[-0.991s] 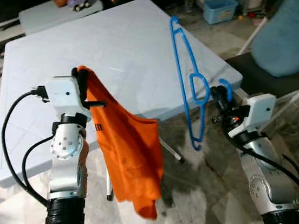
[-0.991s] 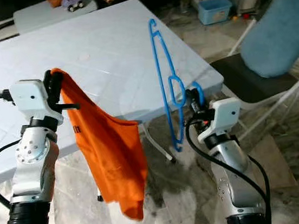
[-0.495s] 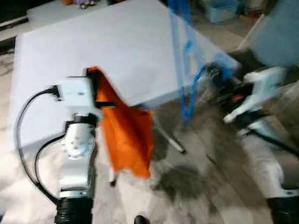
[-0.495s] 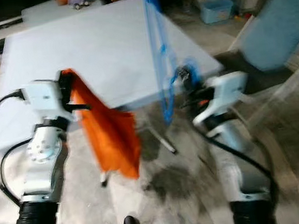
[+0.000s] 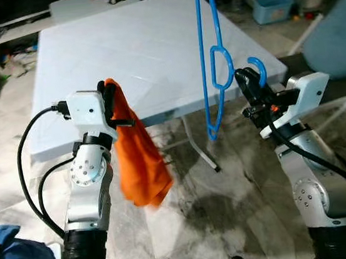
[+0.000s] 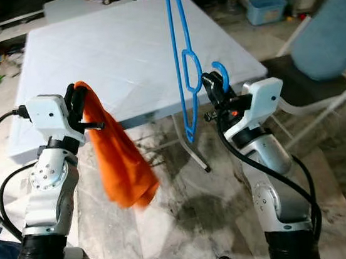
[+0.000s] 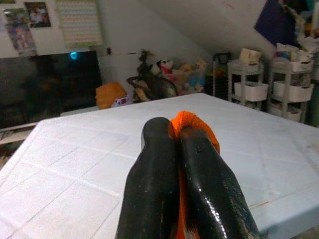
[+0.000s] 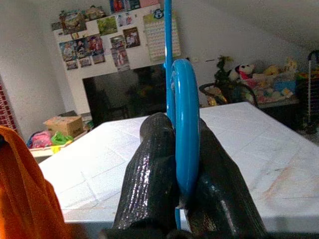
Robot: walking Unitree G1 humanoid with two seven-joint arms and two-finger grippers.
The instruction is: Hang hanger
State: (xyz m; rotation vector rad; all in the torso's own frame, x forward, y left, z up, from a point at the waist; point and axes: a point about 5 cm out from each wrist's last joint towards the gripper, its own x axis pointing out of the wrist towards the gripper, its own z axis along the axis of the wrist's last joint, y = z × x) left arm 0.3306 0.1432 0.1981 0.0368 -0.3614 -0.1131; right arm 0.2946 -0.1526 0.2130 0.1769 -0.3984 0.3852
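**Q:** What are the head cameras showing?

**A:** I'm seeing both arms raised in front of a pale blue table [image 5: 144, 51]. The left gripper [image 5: 112, 104] is pinching an orange cloth [image 5: 141, 165], which is hanging limp over marbled floor. The right gripper [image 5: 248, 88] is clamping the hook of a blue hanger [image 5: 212, 68], which is standing upright beside the table's edge.

**Q:** And the left wrist camera?

**A:** I'm looking along two black fingers [image 7: 154, 194] pressing together on an orange fold, with the table and a dark screen beyond.

**Q:** The right wrist?

**A:** The fingers [image 8: 149, 194] are squeezing the blue hook; posters are covering the far wall.
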